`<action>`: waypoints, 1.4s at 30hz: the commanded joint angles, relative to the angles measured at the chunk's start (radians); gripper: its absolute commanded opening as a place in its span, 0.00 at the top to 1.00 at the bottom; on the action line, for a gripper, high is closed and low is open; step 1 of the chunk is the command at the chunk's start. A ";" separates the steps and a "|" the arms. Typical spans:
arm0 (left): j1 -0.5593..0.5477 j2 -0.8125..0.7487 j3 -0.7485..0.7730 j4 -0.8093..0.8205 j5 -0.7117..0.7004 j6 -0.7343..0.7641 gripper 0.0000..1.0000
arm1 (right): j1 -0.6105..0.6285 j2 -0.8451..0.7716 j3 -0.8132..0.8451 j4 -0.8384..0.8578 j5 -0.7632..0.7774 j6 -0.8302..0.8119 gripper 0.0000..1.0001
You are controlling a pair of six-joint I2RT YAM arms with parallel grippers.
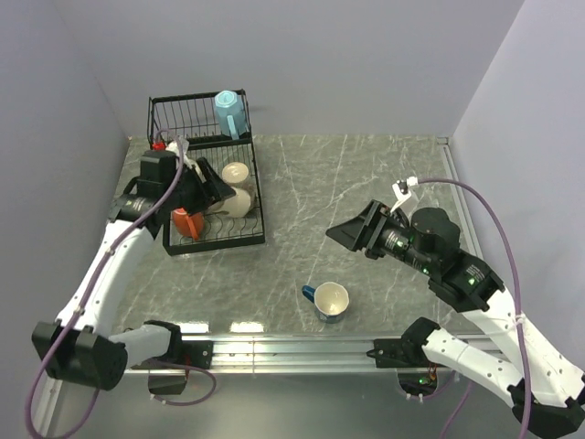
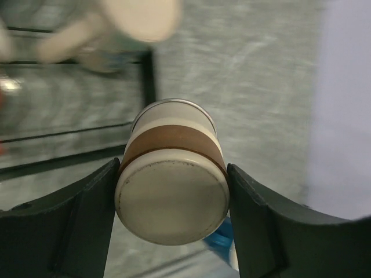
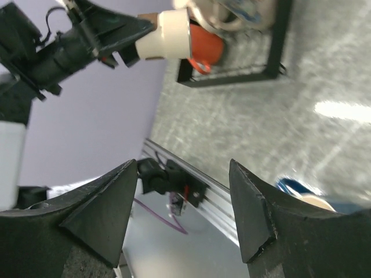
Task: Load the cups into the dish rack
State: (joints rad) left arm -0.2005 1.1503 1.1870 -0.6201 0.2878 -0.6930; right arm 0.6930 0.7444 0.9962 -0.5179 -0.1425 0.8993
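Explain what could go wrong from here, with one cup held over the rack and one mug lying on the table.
1. The left jaws pinch the banded cream cup sideways, by its base end only, above the dish rack. It could slip and knock the orange-red mug close by.
2. The dark blue mug seems to lie tilted on the table. The open right jaws might roll it away instead of gripping it.

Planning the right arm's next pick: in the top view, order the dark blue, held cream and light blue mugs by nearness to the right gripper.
From the right gripper:
1. dark blue mug, on the table near it.
2. cream mug, in the left jaws over the dish rack.
3. light blue mug, upper shelf, far back-left.
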 commanded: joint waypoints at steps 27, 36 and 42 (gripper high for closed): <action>-0.206 0.368 -0.076 0.097 -0.573 0.185 0.67 | -0.004 -0.122 -0.056 -0.222 0.024 0.012 0.34; -0.206 0.312 -0.078 0.066 -0.565 0.176 0.24 | -0.001 -0.062 -0.154 -0.160 -0.019 0.038 0.37; -0.205 0.247 -0.023 0.002 -0.559 0.144 0.12 | 0.000 0.027 -0.185 -0.226 0.010 0.055 0.42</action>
State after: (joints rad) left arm -0.4061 1.4696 1.1042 -0.5877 -0.2737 -0.5228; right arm 0.6930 0.7341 0.8135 -0.7303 -0.1501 0.9474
